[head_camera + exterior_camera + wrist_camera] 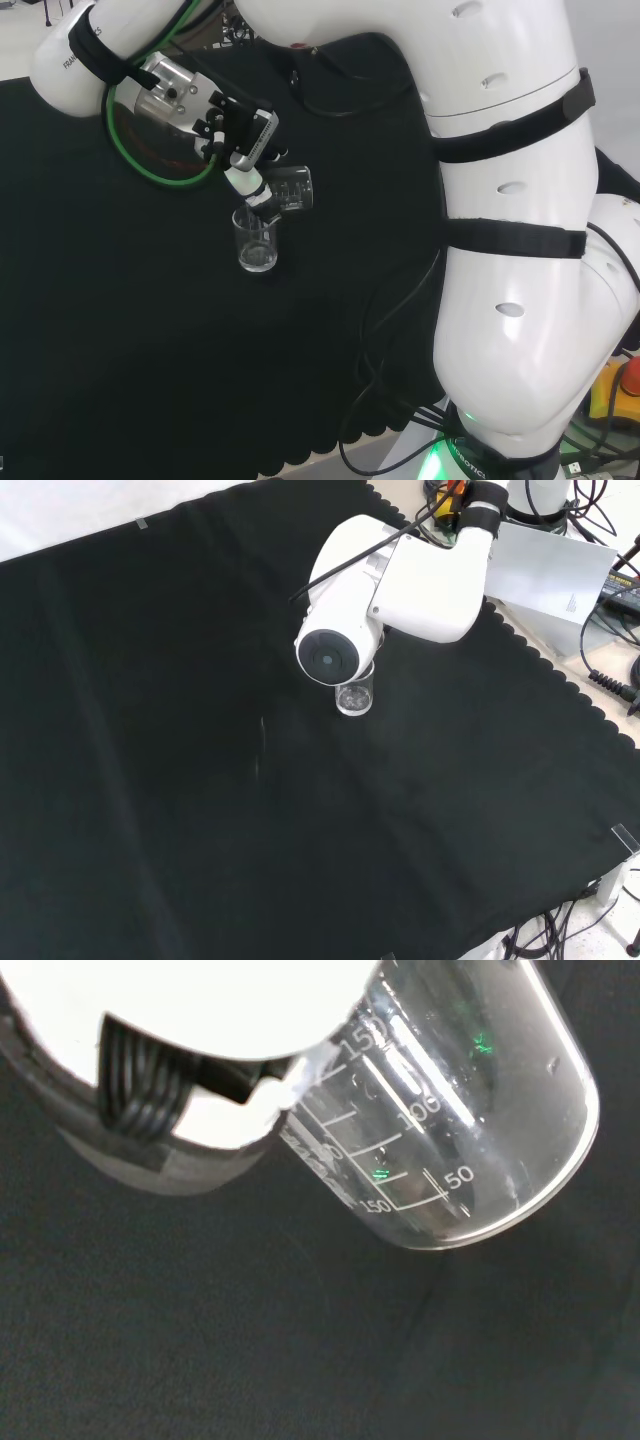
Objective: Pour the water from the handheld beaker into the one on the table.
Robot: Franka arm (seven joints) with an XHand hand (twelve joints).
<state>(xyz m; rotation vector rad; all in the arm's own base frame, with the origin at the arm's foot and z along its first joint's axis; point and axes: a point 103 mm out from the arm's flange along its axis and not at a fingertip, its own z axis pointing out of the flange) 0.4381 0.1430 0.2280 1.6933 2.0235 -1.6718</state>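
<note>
In the head view the white arm reaches from the right edge across the black cloth to the upper left, where the black and white hand hangs over the middle of the bench. Its fingers are curled round a clear handheld beaker, which lies tipped well over on its side, just to the right of the fingers. Directly below the hand stands a second clear beaker, upright on the cloth (one finger appears to reach down to its rim or just inside it, though contact cannot be judged). A green cable loops beside the wrist. In the front view the arm's big white link with its round grey cap stands before the hand, and the standing beaker shows just below and to the right of that cap, upright on the cloth, with glints at its base; whether it holds water cannot be told. In the wrist view the held beaker is close and large, tilted, its printed graduation marks plain on the wall, with a blurred white part of the hand against its side and dark cloth behind.
</note>
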